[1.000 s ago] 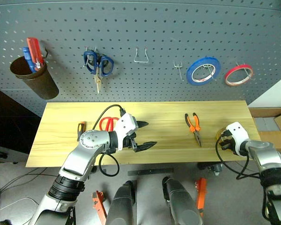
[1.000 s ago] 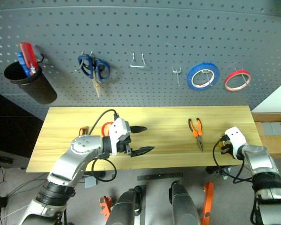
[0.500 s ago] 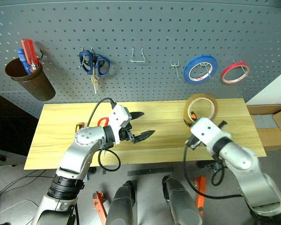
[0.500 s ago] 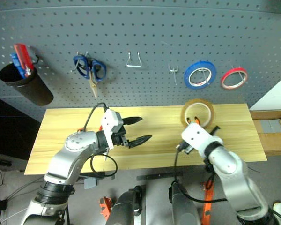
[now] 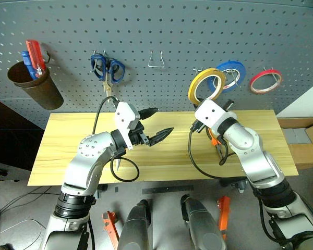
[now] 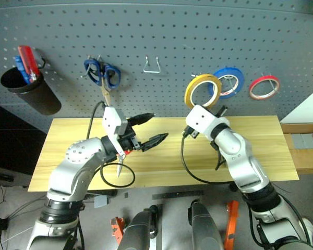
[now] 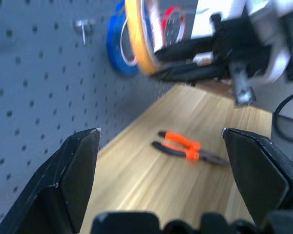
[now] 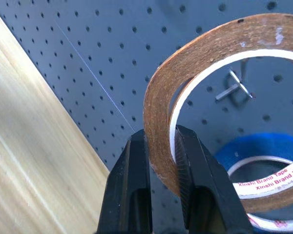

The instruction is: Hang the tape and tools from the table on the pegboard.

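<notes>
A thin yellow tape (image 5: 205,85) ring is held up against the dark grey pegboard (image 5: 172,31), overlapping the blue ring's left edge. My right gripper (image 5: 220,102) is shut on its lower rim; in the right wrist view both fingers (image 8: 136,165) pinch the tan band (image 8: 158,126) in front of a small metal hook (image 8: 234,85). My left gripper (image 5: 159,124) hangs open and empty above the middle of the table (image 5: 57,140). Orange-and-black pliers (image 7: 185,147) lie on the wood under my right arm. The red scissors' handle (image 6: 124,152) peeks from under my left arm.
On the pegboard hang a blue tape ring (image 5: 233,69), a red tape ring (image 5: 265,81), blue-handled scissors (image 5: 108,70), a bare wire hook (image 5: 156,60) and a brown cup (image 5: 34,86) holding tools. Boxes stand beyond the table's right end.
My right arm has swung left and up from the table's right end, carrying the tape ring to the pegboard. My left gripper has risen a little, staying open.
</notes>
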